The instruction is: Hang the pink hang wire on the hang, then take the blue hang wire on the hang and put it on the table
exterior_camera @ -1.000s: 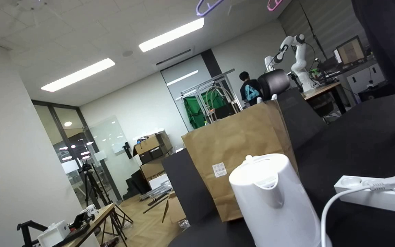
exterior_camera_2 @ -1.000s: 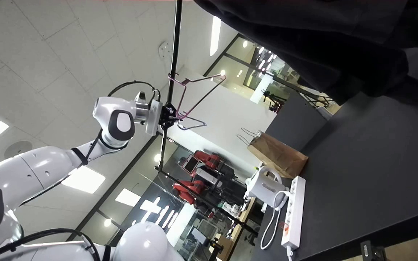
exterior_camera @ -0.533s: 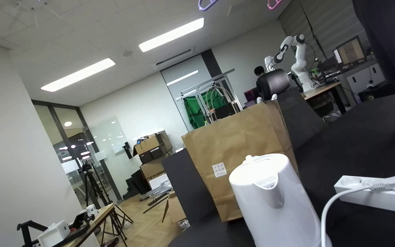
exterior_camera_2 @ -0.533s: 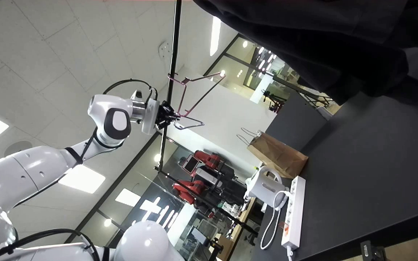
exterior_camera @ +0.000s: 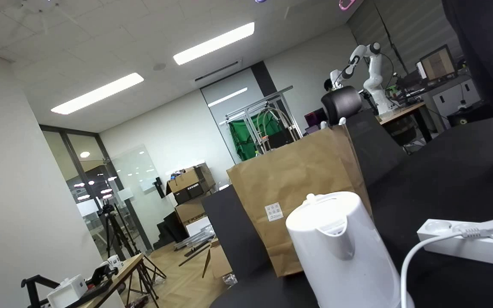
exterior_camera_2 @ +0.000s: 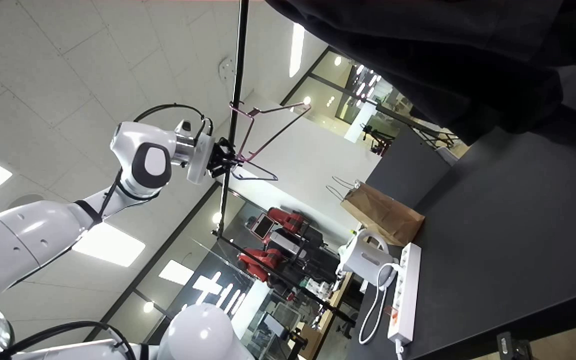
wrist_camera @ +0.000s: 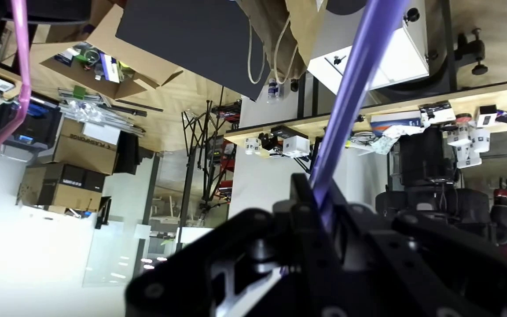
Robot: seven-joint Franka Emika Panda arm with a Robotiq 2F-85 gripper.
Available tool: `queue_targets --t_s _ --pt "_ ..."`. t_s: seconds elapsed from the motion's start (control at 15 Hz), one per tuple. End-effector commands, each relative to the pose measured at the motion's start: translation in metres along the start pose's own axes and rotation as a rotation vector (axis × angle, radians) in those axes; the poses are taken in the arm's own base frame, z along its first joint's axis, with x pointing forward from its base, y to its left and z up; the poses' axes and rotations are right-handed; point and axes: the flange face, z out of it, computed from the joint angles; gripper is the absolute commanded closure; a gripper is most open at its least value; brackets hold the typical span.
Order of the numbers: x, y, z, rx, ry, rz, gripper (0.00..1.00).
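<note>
Jaws pressed together on its violet wire, I hold the blue hanger [wrist_camera: 354, 88] close beside the black bar [exterior_camera_2: 239, 55], in what looks like the second half of a two-hanger job. The pink hanger [wrist_camera: 25, 86] is up, its hook around the bar and its frame hanging beneath, so the first half appears done. Whether the blue hanger's hook is free of the bar I cannot tell; it is hidden or too thin to make out. In an exterior view a corner of the pink frame overlaps the blue hanger near the bar, though whether the two touch does not show. Left to do, by my judgement: draw the blue hanger well away from the bar without pulling the pink hanger along, then lower it to the dark desk [exterior_camera_2: 493, 235]. That desk stands well below the bar and carries a paper bag [exterior_camera_2: 383, 212], a white kettle [exterior_camera_2: 368, 262] and a power strip [exterior_camera_2: 407, 295], the delivery not yet made
</note>
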Motion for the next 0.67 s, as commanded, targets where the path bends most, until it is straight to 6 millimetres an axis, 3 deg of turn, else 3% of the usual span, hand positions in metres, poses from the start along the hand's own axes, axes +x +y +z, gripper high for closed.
queue_targets --t_s 0.0,0.6 --pt "0.003 -0.001 -0.013 0.012 0.033 0.001 0.98" --pt "0.011 -0.001 0.004 -0.008 0.128 0.016 0.98"
